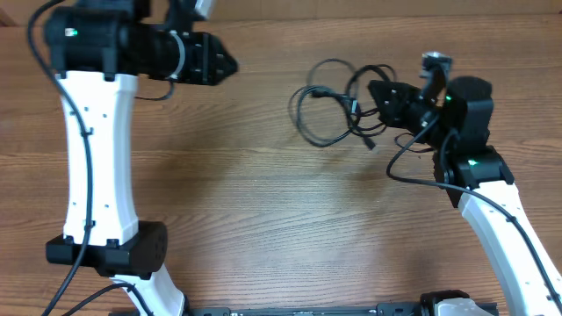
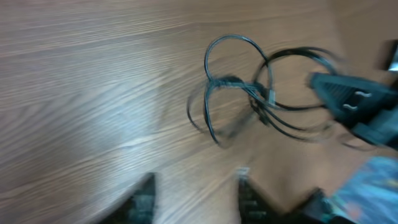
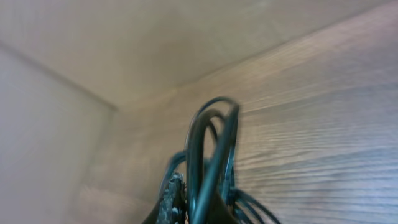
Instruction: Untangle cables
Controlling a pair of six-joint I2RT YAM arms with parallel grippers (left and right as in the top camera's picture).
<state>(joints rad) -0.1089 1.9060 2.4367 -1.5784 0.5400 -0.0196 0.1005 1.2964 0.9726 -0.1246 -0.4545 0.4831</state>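
One tangle of black cables [image 1: 329, 104] hangs near your desk's [image 1: 263, 202] far edge, right of centre. The right gripper [image 1: 384, 99], angled leftward, clamps it. The left gripper [image 1: 230, 63], levelled toward it, stands spread.

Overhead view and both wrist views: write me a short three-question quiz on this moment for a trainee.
1. True or false: the left gripper is open and well apart from the cables.
2. Which gripper is at the cables? A. the left gripper. B. the right gripper. C. neither.
3. Fill in: the cables hang in loops above a ____ table.

Key: 1 true; 2 B; 3 wooden.
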